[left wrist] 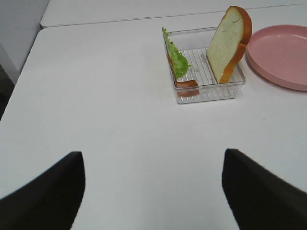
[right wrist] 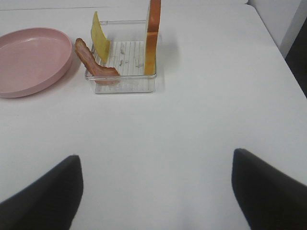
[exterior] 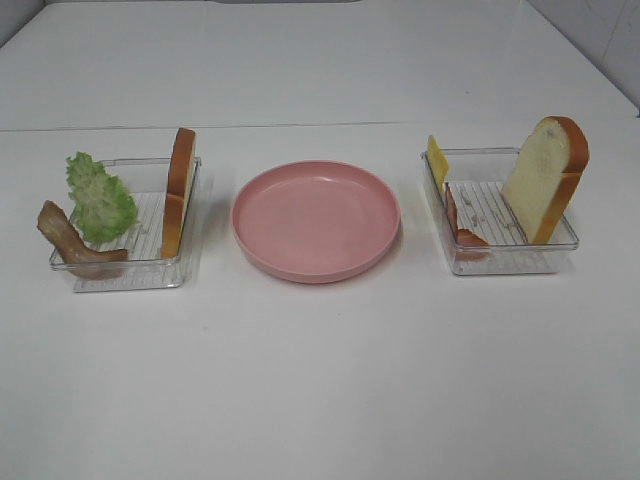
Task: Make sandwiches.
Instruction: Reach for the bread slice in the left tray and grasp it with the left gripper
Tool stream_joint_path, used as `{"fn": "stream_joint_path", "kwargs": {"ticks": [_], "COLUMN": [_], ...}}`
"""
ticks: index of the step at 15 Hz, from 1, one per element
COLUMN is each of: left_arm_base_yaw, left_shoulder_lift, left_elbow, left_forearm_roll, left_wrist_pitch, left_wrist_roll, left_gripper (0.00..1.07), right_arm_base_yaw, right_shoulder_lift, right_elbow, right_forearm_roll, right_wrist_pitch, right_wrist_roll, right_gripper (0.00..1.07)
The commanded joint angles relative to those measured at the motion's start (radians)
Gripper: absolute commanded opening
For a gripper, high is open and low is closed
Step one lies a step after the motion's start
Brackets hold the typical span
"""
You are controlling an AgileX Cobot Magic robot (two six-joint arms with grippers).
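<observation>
Left claw point(left wrist: 152, 191): spread wide, its two dark fingers point(left wrist: 45, 194) far apart; it holds nothing and hangs over the white worktop point(left wrist: 110, 120).
Right claw point(right wrist: 156, 191): also spread wide, with nothing between its fingers and nothing touched.
Ahead of the left claw: the clear left tray point(left wrist: 211, 93), well apart from the claw. It holds one green lettuce leaf point(left wrist: 178, 62), one brown-red bacon strip point(left wrist: 187, 84) and the left bread slice point(left wrist: 229, 43), which stands on edge against the tray wall.
Ahead of the right claw: the clear right tray point(right wrist: 122, 84), also well apart. It holds one yellow cheese slice point(right wrist: 100, 42), one reddish meat strip point(right wrist: 91, 60) leaning over the rim, and the right bread slice point(right wrist: 152, 38), on edge.
Between the trays: one round pink plate point(exterior: 316, 277), ahead of both claws.
Sandwiches: not yet stacked; the parts sit in the two trays.
Count: two claws, two trays, two bread slices, two meat pieces, one lettuce leaf, one cheese slice, one plate.
</observation>
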Motion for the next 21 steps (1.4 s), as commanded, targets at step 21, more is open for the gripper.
{"fn": "stream_joint_path", "kwargs": {"ticks": [21], "left_arm_base_yaw": [0.002], "left_shoulder_lift": [0.333], "left_elbow": [-0.198], "left_forearm_roll": [-0.02], "left_wrist_pitch": [-0.14], "left_wrist_roll": [0.012], "left_gripper": [0.76], "right_arm_base_yaw": [-0.006], "right_shoulder_lift": [-0.013], "right_elbow": [0.0], "right_forearm_roll": [0.002], "right_wrist_pitch": [-0.012], "right_wrist_roll": [-0.007], "right_gripper": [0.8]}}
